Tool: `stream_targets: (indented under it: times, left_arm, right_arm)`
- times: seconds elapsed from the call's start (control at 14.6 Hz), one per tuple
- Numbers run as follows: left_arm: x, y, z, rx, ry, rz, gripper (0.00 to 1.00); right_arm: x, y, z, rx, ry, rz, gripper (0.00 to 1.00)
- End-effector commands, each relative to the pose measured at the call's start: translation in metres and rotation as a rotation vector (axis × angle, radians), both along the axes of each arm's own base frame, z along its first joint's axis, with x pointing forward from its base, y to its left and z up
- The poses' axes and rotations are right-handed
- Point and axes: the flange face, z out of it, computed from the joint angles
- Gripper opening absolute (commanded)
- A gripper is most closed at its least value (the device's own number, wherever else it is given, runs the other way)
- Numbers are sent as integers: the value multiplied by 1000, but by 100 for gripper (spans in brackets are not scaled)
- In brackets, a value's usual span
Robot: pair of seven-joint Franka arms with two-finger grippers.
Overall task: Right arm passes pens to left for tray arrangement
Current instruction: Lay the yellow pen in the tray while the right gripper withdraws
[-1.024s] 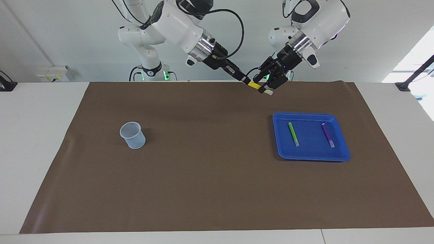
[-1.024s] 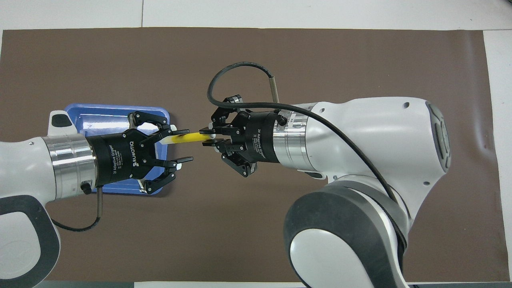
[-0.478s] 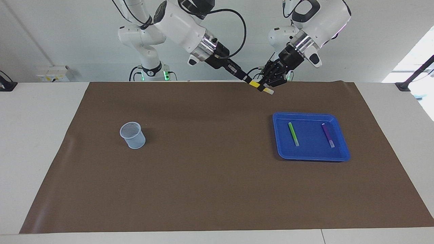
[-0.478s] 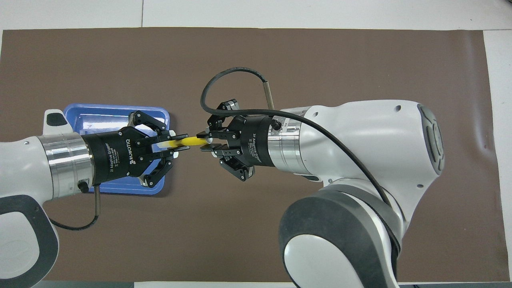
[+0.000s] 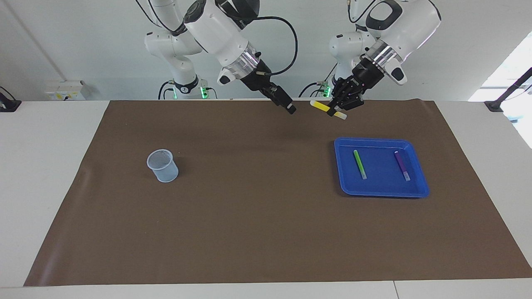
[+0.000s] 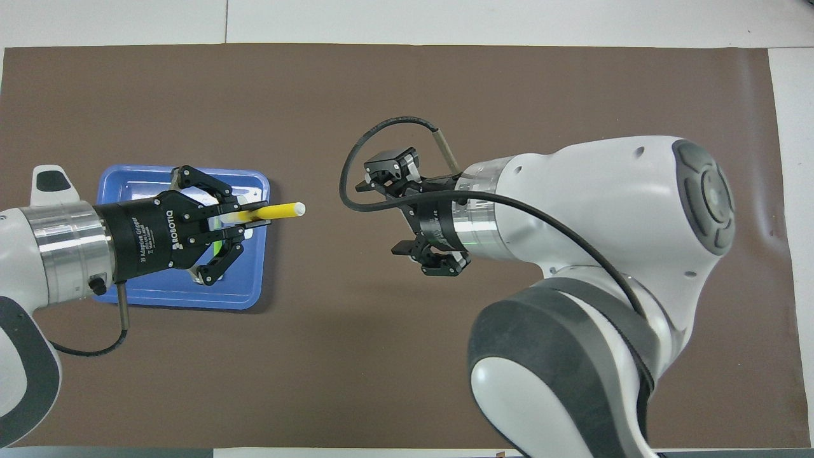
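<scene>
Fingers (image 6: 251, 219) grip yellow pen (image 6: 280, 211) over tray (image 6: 191, 299) edge.

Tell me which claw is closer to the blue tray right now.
Left. The left claw holds the yellow pen up near the blue tray; the right claw hangs over the mat's middle.

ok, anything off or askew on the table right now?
Nothing stands out. The green pen and purple pen lie apart in the blue tray, roughly parallel. The cup stands upright. The left tool holds the yellow pen in the air; the right tool is open, clear of it.
</scene>
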Motion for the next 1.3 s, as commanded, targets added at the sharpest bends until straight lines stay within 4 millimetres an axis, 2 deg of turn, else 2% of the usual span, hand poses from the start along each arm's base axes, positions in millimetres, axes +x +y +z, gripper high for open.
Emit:
stream_targets:
  times: [0.0, 0.07, 0.14, 0.34, 0.48, 0.75, 0.96, 1.09, 1.23]
  left_arm:
    - [9, 43, -26, 65, -53, -161, 0]
    - [12, 61, -40, 120, -76, -263, 0]
    - [19, 80, -63, 175, -73, -373, 0]
    - [37, 107, -104, 317, -101, -634, 0]
    - [55, 128, -136, 415, -83, -806, 0]
    - [87, 152, -193, 551, -50, -1148, 0]
    - [104, 159, -231, 611, -18, -1334, 0]
    - [112, 154, -249, 615, -9, -1370, 0]
    - [117, 153, -257, 624, -33, -1367, 0]
  right_arm:
    - [7, -54, -7, -128, -62, 175, 100]
    - [9, -75, -14, -184, -97, 261, 100]
    - [11, -101, -25, -254, -131, 345, 100]
    - [12, -156, -48, -447, -198, 538, 100]
    - [19, -193, -51, -522, -223, 620, 100]
    - [36, -275, -51, -574, -262, 666, 100]
    - [43, -320, -37, -668, -282, 731, 100]
    - [47, -328, -20, -688, -289, 734, 100]
    - [47, -333, -1, -743, -261, 761, 100]
